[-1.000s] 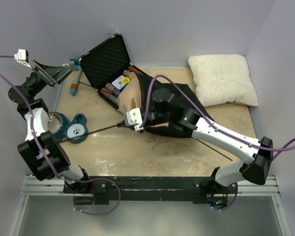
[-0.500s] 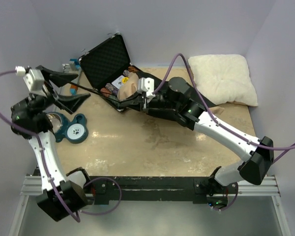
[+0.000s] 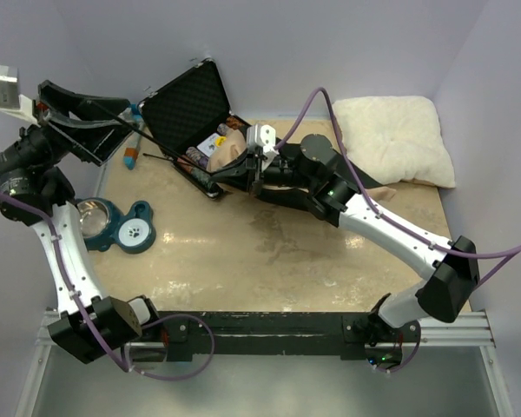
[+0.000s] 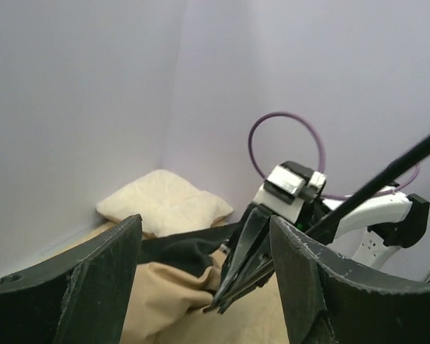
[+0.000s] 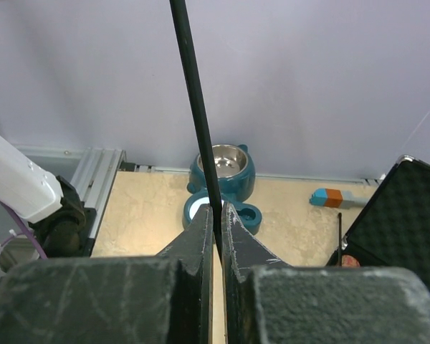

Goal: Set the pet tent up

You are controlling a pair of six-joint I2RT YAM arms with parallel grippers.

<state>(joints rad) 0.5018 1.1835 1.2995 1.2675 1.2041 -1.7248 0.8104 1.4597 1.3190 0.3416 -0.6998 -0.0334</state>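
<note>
The pet tent lies collapsed at the back of the table, with tan canvas and a black panel. My right gripper is shut on one thin dark pole, which slants up and away from it. In the top view that gripper reaches left over the tent near the open case. My left gripper is raised high at the far left, open and facing the right gripper. In the left wrist view the pole passes the left gripper's right finger; I cannot tell if it touches.
An open black case with rolled, patterned things and a white-and-yellow card stands at the back left. A white pillow lies at the back right. A teal pet bowl sits at the left, and a blue-and-orange item lies near the left wall.
My right gripper carried the pole from the table's middle back toward the case. The left arm rose and swung further up and left, and its jaws narrowed a little.
</note>
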